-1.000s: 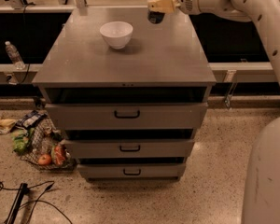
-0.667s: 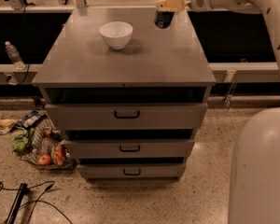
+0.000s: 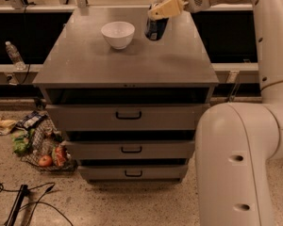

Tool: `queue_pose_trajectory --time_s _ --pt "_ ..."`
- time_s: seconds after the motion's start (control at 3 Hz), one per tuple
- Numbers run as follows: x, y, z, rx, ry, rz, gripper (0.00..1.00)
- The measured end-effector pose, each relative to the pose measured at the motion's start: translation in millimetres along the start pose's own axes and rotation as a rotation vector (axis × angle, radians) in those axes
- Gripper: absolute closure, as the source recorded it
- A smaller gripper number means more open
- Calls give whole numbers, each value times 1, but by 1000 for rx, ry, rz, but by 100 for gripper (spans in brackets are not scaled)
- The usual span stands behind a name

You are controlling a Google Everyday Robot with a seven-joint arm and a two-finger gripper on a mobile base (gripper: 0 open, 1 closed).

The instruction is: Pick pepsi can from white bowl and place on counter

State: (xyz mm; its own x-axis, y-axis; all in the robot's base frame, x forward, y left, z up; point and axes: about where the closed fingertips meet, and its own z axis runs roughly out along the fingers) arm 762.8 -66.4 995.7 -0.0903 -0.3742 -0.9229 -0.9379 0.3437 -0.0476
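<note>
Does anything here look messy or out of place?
Yes: a heap of colourful food and wrappers lies on the floor left of the grey drawers. The cream tool holds the dark blue can over the grey counter, nothing spilled.

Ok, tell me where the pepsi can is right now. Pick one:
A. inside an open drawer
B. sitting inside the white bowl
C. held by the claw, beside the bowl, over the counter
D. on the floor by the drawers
C: the claw grips the pepsi can by its top, beside the white bowl and over the counter; nothing shows inside the bowl.
</note>
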Motion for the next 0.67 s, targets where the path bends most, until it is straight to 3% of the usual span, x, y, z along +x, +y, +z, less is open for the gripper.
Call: queue_pose_trajectory --time_s 0.33,0.67 --pt "23 52 18 -226 103 0 100" --pt "35 76 33 -340 149 18 98"
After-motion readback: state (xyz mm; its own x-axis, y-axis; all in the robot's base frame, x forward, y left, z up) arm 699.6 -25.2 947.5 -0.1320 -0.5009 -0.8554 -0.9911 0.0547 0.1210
